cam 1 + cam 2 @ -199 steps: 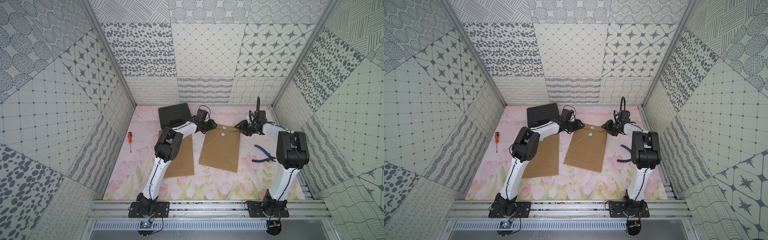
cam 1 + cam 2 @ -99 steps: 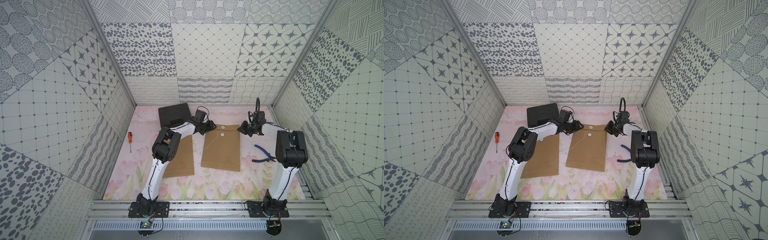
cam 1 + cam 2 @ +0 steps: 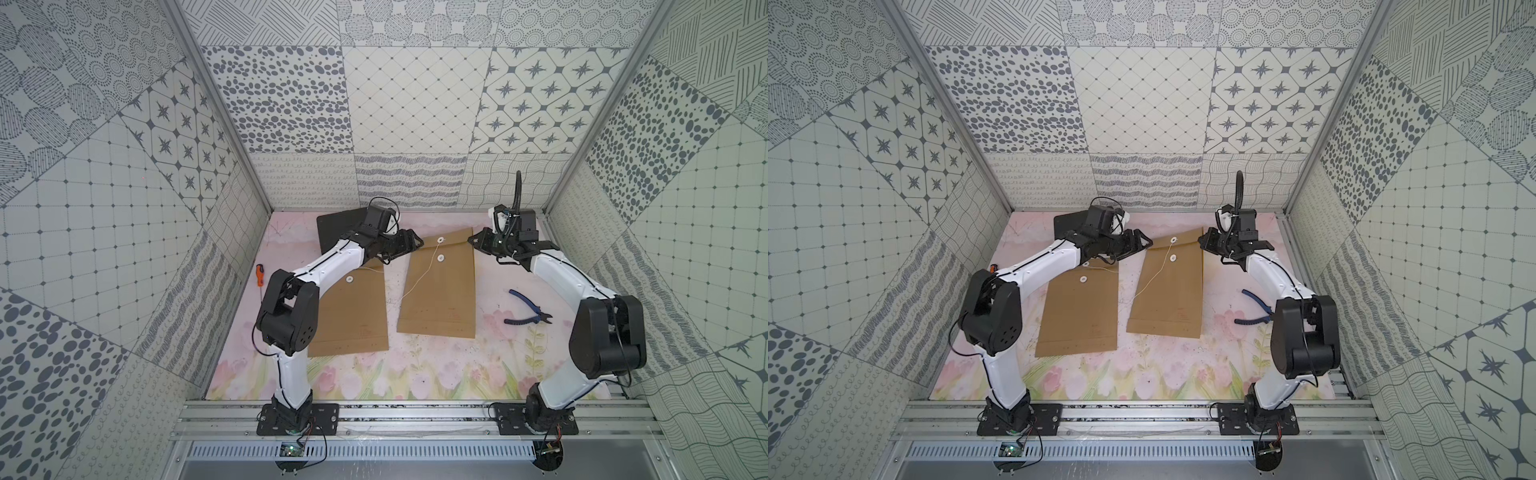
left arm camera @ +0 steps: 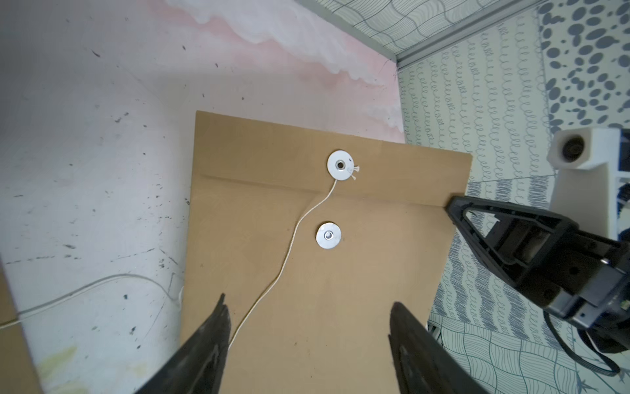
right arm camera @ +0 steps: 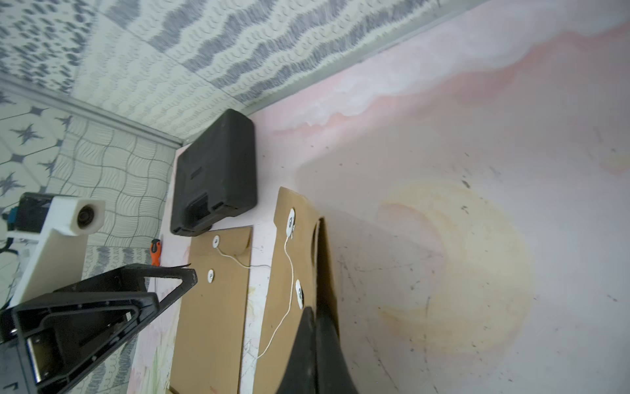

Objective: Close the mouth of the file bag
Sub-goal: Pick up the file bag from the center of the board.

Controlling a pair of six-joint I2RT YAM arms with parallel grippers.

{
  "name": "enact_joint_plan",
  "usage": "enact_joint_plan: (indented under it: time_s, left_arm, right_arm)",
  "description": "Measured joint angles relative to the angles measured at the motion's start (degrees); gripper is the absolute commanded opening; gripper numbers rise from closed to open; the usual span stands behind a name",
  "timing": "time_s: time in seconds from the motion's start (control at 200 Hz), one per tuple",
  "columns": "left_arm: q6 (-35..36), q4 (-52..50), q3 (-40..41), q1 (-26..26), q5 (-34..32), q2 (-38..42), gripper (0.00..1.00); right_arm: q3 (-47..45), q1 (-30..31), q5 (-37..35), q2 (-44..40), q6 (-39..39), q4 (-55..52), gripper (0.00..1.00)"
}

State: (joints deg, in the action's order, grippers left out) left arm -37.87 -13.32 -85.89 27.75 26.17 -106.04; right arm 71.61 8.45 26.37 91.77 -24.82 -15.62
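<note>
A: Bench (image 3: pixel 436 374) first. What's on it?
B: Your file bag (image 3: pixel 440 299), far middle, flap folded over. A second bag (image 3: pixel 353 316) lies just left of it.
A: Hands?
B: Your left hand (image 4: pixel 308 302) hangs over the bag near its far-left corner, jaws wide. Your right hand (image 5: pixel 315 317) is pinched closed on the bag's right edge at the flap's edge. The string (image 4: pixel 293 238) lies loose, unwound.
</note>
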Motion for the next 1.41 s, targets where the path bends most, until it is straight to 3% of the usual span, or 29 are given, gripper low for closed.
enact_joint_plan:
  time_s: [0.24, 0.48, 0.745, 1.006, 1.206, 1.306, 1.406]
  left_arm:
    - [5.8, -3.7, 3.3, -7.0, -0.3, 16.5, 0.98]
    - [6.6, -0.4, 7.7, -14.9, 5.2, 27.3, 0.98]
    - [2.8, 11.6, 11.0, -17.3, 12.8, 27.7, 0.98]
    - [-7.3, 28.1, 10.3, -18.1, 20.0, 20.8, 0.9]
    - [-14.6, 40.0, 10.4, -18.0, 24.7, 20.1, 0.85]
    - [-17.1, 44.3, 9.8, -17.7, 26.4, 19.6, 0.79]
    - [-19.3, 47.2, 8.4, -17.0, 28.0, 18.5, 0.65]
  right_arm:
    - [3.1, 6.7, 2.8, -13.2, 5.1, 0.1, 0.0]
    - [6.4, 6.1, 9.4, -19.0, 3.3, 4.6, 0.0]
    - [9.3, 6.1, 15.5, -19.1, -2.0, 8.0, 0.0]
    - [10.4, 6.1, 20.3, -19.8, -7.8, 13.4, 0.0]
    - [10.4, 6.1, 22.1, -19.8, -10.6, 16.2, 0.0]
    - [10.4, 6.1, 22.8, -19.7, -12.2, 18.0, 0.0]
    - [10.6, 6.1, 23.4, -19.1, -13.7, 19.8, 0.0]
